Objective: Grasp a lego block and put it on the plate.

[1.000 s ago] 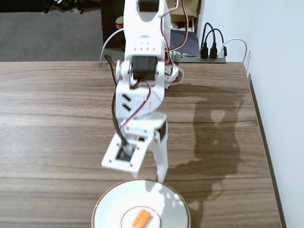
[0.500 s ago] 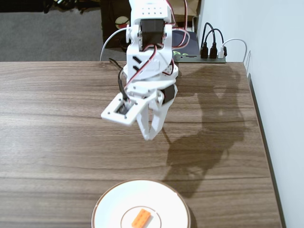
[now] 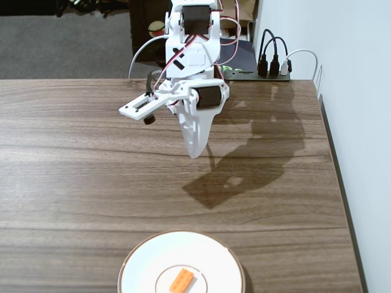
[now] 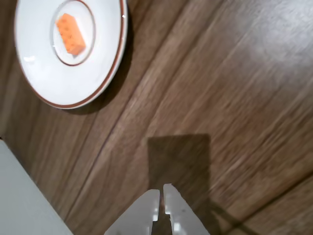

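Table (image 3: 73, 159) looks like matt wood grain – plate (image 4: 102, 58) glossy ceramic, block (image 4: 71, 33) and gripper (image 4: 162, 192) smooth plastic.

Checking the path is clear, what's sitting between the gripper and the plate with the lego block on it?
Nothing. In the fixed view, only bare wood table and the arm's shadow lie between the gripper and the plate holding the lego block.

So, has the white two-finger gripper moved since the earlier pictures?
Yes. In the fixed view the white two-finger gripper has pulled away from the round white plate toward the arm's base, leaving the small orange lego block on it.
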